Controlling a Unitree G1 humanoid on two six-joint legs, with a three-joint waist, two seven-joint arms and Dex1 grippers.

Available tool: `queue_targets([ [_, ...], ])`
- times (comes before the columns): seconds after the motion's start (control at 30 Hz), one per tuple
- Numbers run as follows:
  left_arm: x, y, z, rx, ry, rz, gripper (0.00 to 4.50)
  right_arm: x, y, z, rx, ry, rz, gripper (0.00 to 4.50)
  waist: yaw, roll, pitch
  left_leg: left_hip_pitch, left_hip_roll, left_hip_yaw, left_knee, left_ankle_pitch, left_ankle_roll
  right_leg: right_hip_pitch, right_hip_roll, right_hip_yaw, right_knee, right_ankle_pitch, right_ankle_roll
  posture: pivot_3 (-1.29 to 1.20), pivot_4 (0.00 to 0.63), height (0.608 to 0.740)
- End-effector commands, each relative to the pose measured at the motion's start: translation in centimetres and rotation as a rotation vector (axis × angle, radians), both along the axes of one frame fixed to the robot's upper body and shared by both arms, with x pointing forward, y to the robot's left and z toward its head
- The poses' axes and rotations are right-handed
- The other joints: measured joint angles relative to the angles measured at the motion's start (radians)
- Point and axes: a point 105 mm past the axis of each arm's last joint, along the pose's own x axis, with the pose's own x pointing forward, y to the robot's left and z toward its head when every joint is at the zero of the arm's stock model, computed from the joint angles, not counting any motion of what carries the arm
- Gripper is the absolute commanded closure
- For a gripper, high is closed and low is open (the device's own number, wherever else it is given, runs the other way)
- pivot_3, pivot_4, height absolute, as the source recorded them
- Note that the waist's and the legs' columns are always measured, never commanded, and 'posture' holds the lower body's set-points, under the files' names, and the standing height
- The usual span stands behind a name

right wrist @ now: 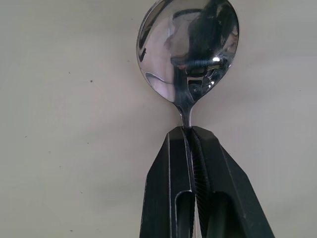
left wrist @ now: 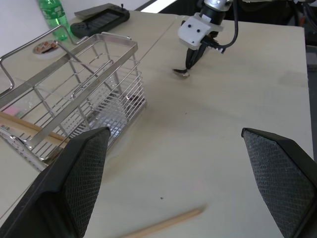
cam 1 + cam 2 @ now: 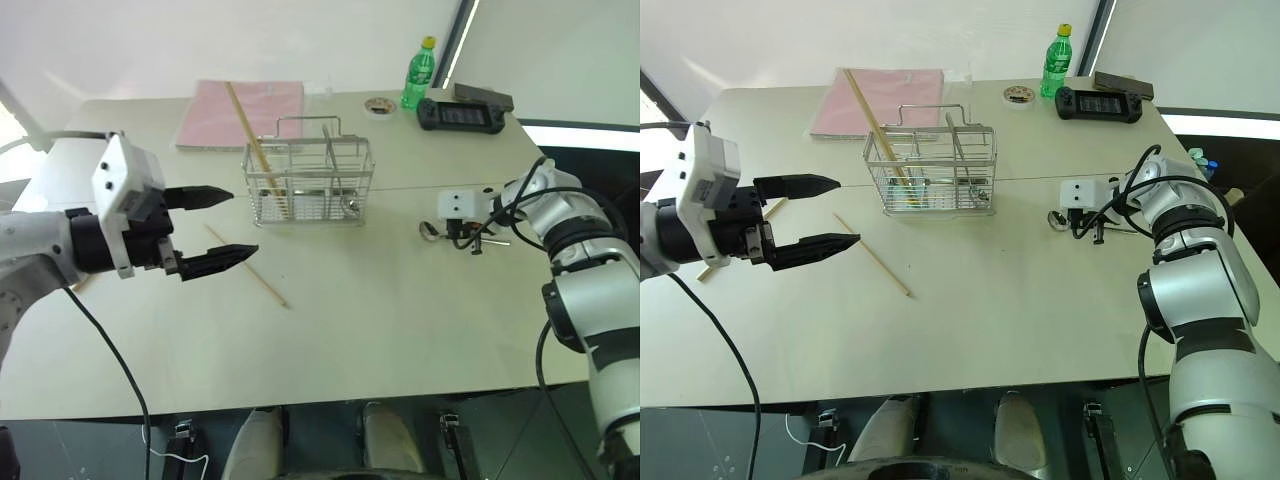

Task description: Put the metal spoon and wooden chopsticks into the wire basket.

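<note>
Metal spoon [image 1: 188,54] on table, neck pinched; two wooden chopsticks [image 3: 246,264] loose, two more leaning in wire basket [image 3: 308,184]

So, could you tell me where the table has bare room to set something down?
Widest bare patch: the near side of the table, between the loose chopsticks and the right gripper. The far edge is crowded: pink folder, green bottle, black controller.

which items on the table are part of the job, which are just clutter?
Job: metal spoon in right gripper; wooden chopsticks, two in wire basket, two on table.
Clutter: pink folder, green bottle, black handheld controller, tape roll.
</note>
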Motion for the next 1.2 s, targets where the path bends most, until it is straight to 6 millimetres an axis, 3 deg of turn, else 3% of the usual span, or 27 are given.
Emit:
queue_targets([
  [0.03, -0.1, 0.3, 1.4, 0.007, -0.067, 0.014, 0.00, 0.2, 0.6, 0.4, 0.033, -0.025, 0.030, 4.45, -0.001, 0.000, 0.000, 0.000, 0.000, 0.000, 0.000, 0.000, 0.000, 0.000, 0.000, 0.000, 0.000, 0.000, 0.000, 0.00, 0.150, 0.721],
  [0.2, 0.6, 0.9, 2.0, -0.020, -0.086, 0.051, 0.00, 0.1, 5.8, 4.0, 0.336, -0.042, 0.217, 4.45, -0.012, 0.000, 0.000, 0.000, 0.001, 0.000, 0.000, 0.000, 0.000, 0.000, 0.000, 0.000, 0.000, 0.000, 0.000, 0.00, 0.150, 0.721],
  [0.27, 0.8, 1.1, 2.3, -0.026, -0.096, 0.065, 0.00, -1.0, 7.6, 5.4, 0.451, -0.007, 0.343, 4.45, -0.020, 0.001, 0.001, 0.000, 0.001, 0.000, -0.001, 0.000, 0.000, 0.000, 0.001, 0.000, 0.000, 0.002, 0.003, 0.00, 0.150, 0.721],
  [0.43, 1.4, 2.1, 3.1, -0.043, -0.129, 0.109, 0.00, -4.0, 9.9, 7.7, 0.623, 0.008, 0.510, 4.45, -0.015, 0.001, 0.000, 0.000, 0.001, -0.001, -0.001, 0.000, 0.000, 0.000, 0.001, 0.000, 0.000, 0.002, 0.004, 0.00, 0.150, 0.721],
  [0.47, 1.7, 2.5, 3.5, -0.060, -0.140, 0.131, 0.00, -5.0, 11.0, 9.0, 0.714, 0.018, 0.528, 4.45, -0.010, 0.001, 0.001, -0.001, 0.001, -0.002, -0.001, 0.000, 0.000, 0.000, 0.001, 0.000, 0.000, 0.002, 0.004, 0.00, 0.150, 0.721],
  [0.53, 2.3, 3.1, 4.1, -0.102, -0.150, 0.165, 0.00, -6.0, 12.9, 12.1, 0.901, 0.014, 0.522, 4.45, -0.005, 0.002, 0.001, -0.001, 0.001, -0.002, 0.000, 0.000, 0.000, -0.001, 0.001, 0.000, 0.001, 0.002, 0.004, 0.00, 0.150, 0.721],
  [0.63, 3.2, 3.1, 4.3, -0.157, -0.145, 0.179, 0.00, -5.7, 15.7, 17.1, 1.161, -0.114, 0.451, 4.45, -0.008, 0.002, 0.001, -0.002, 0.001, -0.002, 0.000, 0.001, -0.002, -0.005, 0.001, 0.001, 0.008, 0.002, 0.004, 0.00, 0.150, 0.721],
  [0.8, 3.8, 2.2, 3.4, -0.147, -0.120, 0.141, 0.00, -4.0, 17.5, 21.0, 1.353, -0.246, 0.326, 4.45, 0.004, -0.001, -0.001, -0.002, 0.003, -0.003, 0.000, 0.001, -0.002, -0.007, 0.004, 0.001, 0.009, 0.002, 0.003, 0.00, 0.150, 0.721],
  [0.87, 4.1, 1.8, 2.8, -0.157, -0.101, 0.128, 0.00, -2.6, 17.8, 21.6, 1.383, -0.314, 0.253, 4.45, 0.007, -0.001, -0.001, -0.004, 0.003, -0.003, 0.000, 0.002, -0.003, -0.008, 0.004, 0.001, 0.009, 0.002, 0.003, 0.00, 0.150, 0.721],
  [1.2, 4.6, 0.0, -1.0, -0.193, -0.013, 0.110, 0.00, 1.8, 16.8, 19.4, 1.341, -0.429, 0.071, 4.45, -0.002, -0.002, -0.001, -0.005, 0.004, -0.002, -0.001, 0.002, -0.003, -0.012, 0.005, 0.001, 0.010, 0.002, 0.003, 0.00, 0.150, 0.721],
])
